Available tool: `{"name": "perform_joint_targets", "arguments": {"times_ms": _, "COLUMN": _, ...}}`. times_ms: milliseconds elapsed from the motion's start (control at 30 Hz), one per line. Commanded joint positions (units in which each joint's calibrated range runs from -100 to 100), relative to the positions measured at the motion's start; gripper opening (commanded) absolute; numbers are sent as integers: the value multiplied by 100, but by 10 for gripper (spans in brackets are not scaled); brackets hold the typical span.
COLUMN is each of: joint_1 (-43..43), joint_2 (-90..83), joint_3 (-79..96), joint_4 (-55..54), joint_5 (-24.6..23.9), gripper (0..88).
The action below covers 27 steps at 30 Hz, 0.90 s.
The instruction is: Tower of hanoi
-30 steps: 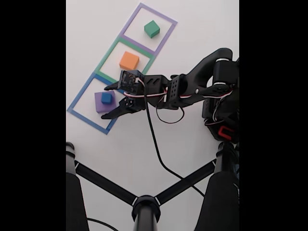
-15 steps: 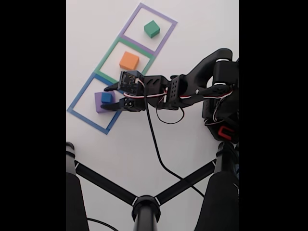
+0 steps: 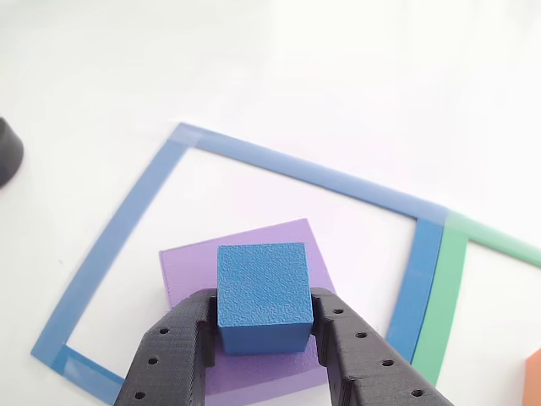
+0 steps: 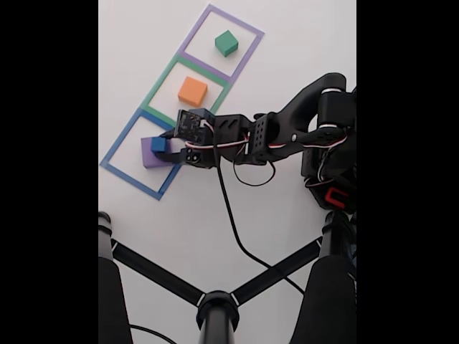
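Note:
The smallest blue cube (image 3: 262,292) sits on the flat purple block (image 3: 190,262) inside the blue taped square (image 3: 118,228). My gripper (image 3: 264,306) reaches in from the bottom edge, its black fingers (image 3: 182,338) pressed against both sides of the cube. In the fixed view the gripper (image 4: 162,146) holds the blue cube (image 4: 158,144) over the purple block (image 4: 149,157). The orange block (image 4: 192,91) lies in the green taped square and the green cube (image 4: 226,43) in the purple one. A corner of the orange block (image 3: 534,379) shows at the right edge.
The arm's base (image 4: 331,143) stands at the right, with a black cable (image 4: 233,215) trailing over the white table. A black stand with spread legs (image 4: 215,304) takes up the bottom. A dark round object (image 3: 7,152) sits at the left edge.
The open jaws closed onto the blue cube. The blocks have not shifted.

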Motion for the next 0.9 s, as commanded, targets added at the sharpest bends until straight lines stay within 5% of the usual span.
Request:
{"name": "perform_joint_targets", "arguments": {"times_ms": 0, "joint_1": -69, "joint_2": -420, "joint_3": -46, "joint_4": 8, "joint_5": 39, "gripper": 45}}
{"name": "perform_joint_targets", "arguments": {"times_ms": 233, "joint_1": -31, "joint_2": -1198, "joint_3": -391, "joint_4": 1085, "joint_5": 39, "gripper": 44}}
{"name": "perform_joint_targets", "arguments": {"times_ms": 533, "joint_1": 381, "joint_2": -3329, "joint_3": -2209, "joint_4": 5933, "joint_5": 39, "gripper": 45}}
{"name": "perform_joint_targets", "arguments": {"times_ms": 867, "joint_1": 1464, "joint_2": -4146, "joint_3": -4989, "joint_4": 10118, "joint_5": 39, "gripper": 44}}
